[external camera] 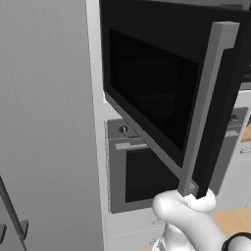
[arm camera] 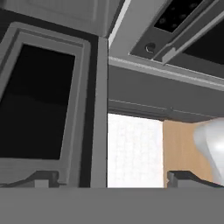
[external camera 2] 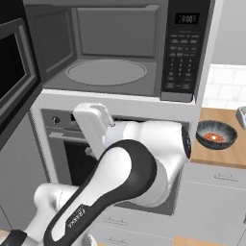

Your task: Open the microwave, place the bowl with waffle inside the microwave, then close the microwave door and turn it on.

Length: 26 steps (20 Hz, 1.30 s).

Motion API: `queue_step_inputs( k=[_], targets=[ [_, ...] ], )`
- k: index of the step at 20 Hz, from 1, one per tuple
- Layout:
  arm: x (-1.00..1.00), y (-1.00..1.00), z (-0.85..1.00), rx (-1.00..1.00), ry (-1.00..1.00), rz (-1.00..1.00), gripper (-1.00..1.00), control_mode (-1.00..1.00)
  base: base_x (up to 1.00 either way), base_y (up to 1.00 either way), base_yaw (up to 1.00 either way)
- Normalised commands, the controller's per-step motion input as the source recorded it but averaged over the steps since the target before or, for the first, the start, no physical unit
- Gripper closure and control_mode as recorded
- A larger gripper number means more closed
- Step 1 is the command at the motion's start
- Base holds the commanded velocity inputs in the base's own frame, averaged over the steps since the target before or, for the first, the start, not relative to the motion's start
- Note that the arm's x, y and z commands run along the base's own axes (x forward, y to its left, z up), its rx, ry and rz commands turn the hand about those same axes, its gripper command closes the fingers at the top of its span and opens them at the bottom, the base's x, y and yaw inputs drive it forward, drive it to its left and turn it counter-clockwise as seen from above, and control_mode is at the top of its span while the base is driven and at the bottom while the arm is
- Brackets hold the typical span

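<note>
My gripper (arm camera: 107,180) stands released, its two dark fingertips (arm camera: 39,178) spread wide with nothing between them. The microwave door (external camera: 162,98) is swung wide open, its long grey bar handle (external camera: 208,105) running from 1 o'clock down to 5 o'clock in the left base view. In the hand view its inner window frame sits at 9 o'clock. The microwave (external camera 2: 120,48) shows its grey cavity and round turntable (external camera 2: 105,72) at 12 o'clock in the right base view, keypad (external camera 2: 185,48) at 1 o'clock. The bowl (external camera 2: 216,134) rests on the wooden counter (external camera 2: 221,156) at 3 o'clock (well apart from the microwave), the reddish waffle (external camera 2: 215,137) lying inside it. The silver oven (external camera: 142,166) sits below.
</note>
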Motion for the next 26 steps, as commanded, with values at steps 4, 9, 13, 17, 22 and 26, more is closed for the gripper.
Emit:
queue_step_inputs(
  k=[4,9,13,17,22,26],
  targets=[
    [0.04,-1.00,-0.04,-0.05,-0.26,-0.16,-1.00,-1.00,0.00,0.00,0.00],
    [0.02,-1.00,-0.32,-0.12,-0.29,-0.18,-1.00,-1.00,0.00,0.00,0.00],
    [0.27,-0.93,-0.31,-0.01,0.03,-0.18,-1.00,-1.00,0.00,0.00,0.00],
    [0.04,-0.09,0.00,0.00,0.00,0.00,-1.00,-1.00,0.00,0.00,0.00],
    [0.06,0.07,-0.24,-0.01,0.00,-0.03,-1.00,-1.00,0.00,0.00,0.00],
    [0.08,0.40,-0.46,-0.01,0.00,-0.08,-1.00,-1.00,0.00,0.00,0.00]
  ],
)
